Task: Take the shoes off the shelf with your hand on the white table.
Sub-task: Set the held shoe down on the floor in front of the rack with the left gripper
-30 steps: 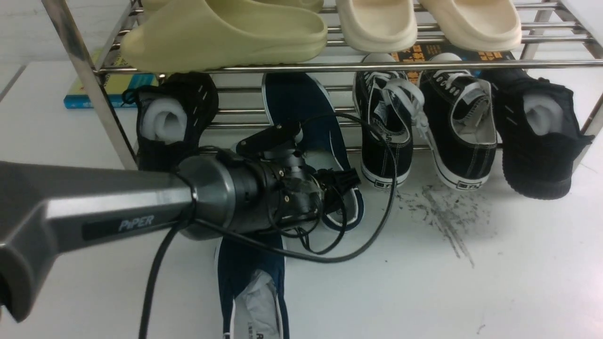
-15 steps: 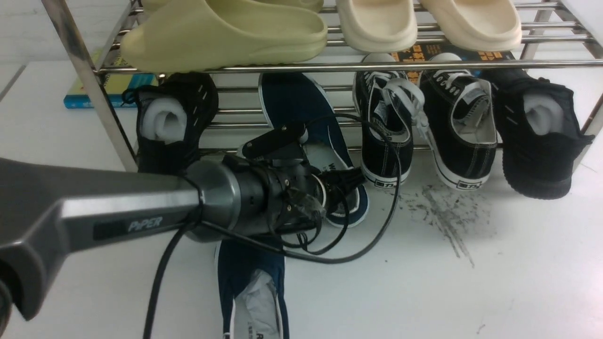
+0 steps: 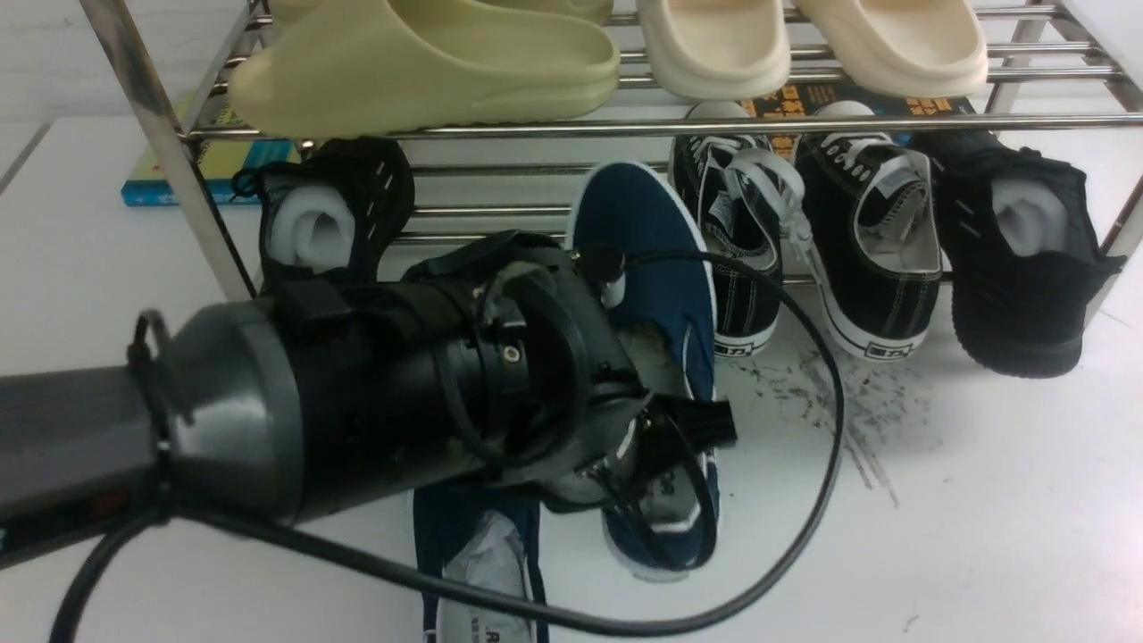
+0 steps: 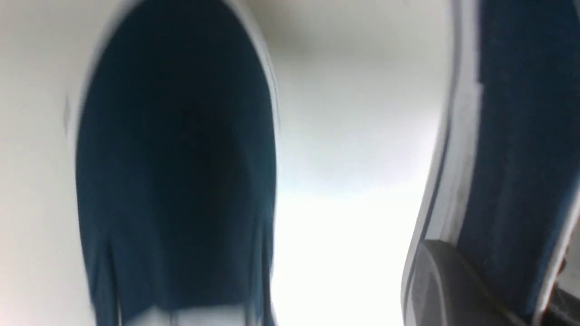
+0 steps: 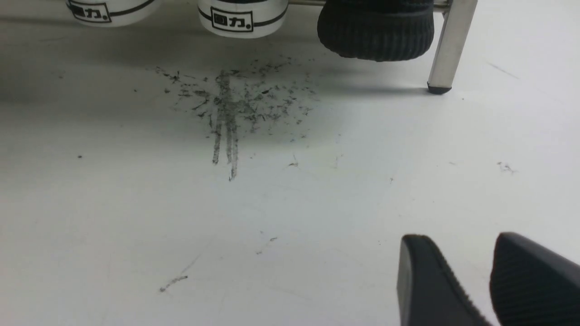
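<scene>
A navy blue slip-on shoe hangs tilted in front of the chrome shelf. Its toe is over the lower tier's rods and its heel is out over the white table. My left arm's wrist covers the fingers there. In the left wrist view my left gripper is shut on this shoe's side wall, with a grey finger against the white sole edge. The other navy shoe lies flat on the table below my arm. My right gripper hovers open over bare table, holding nothing.
On the lower tier sit two black lace-up sneakers and two black knit sneakers. Foam slippers fill the upper tier. A book lies behind the shelf's left side. Black scuff marks and a shelf foot are nearby.
My left gripper has shut on the navy shoe on the lower tier. It has drawn the shoe toward me and up, and my arm now looms closer.
</scene>
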Motion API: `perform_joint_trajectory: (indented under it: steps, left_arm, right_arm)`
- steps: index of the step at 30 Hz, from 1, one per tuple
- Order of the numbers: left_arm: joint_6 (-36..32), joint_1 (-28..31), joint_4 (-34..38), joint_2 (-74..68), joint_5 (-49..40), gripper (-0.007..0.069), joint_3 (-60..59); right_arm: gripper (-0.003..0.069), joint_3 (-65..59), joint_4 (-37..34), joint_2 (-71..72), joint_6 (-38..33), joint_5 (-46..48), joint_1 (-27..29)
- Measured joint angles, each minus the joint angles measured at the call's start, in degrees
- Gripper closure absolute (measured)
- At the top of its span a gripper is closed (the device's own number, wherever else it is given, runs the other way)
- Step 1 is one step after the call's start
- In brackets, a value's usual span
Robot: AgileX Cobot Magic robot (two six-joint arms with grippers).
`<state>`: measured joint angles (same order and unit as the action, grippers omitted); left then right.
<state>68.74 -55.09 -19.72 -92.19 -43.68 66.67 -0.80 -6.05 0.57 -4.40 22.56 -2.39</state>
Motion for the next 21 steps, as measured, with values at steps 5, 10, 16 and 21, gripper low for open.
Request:
perform_joint_trajectory:
  steps: [5, 10, 16, 21]
  left_arm:
    - [-8.8, -0.1, 10.2, -0.2, -6.9, 0.0602, 0.0]
    - [-12.4, -0.1, 14.0, -1.1, -8.0, 0.0601, 0.0]
    - [-13.8, -0.1, 15.8, -4.7, -7.0, 0.06, 0.0]
    - [-13.8, -0.1, 16.6, -8.6, -4.4, 0.0594, 0.0]
  right_arm:
    - [0.0419, 0.0, 0.0, 0.0, 0.0, 0.0, 0.0]
    - [0.0419, 0.0, 0.0, 0.0, 0.0, 0.0, 0.0]
    - [0.0419, 0.0, 0.0, 0.0, 0.0, 0.0, 0.0]
    - [0.0419, 0.0, 0.0, 0.0, 0.0, 0.0, 0.0]
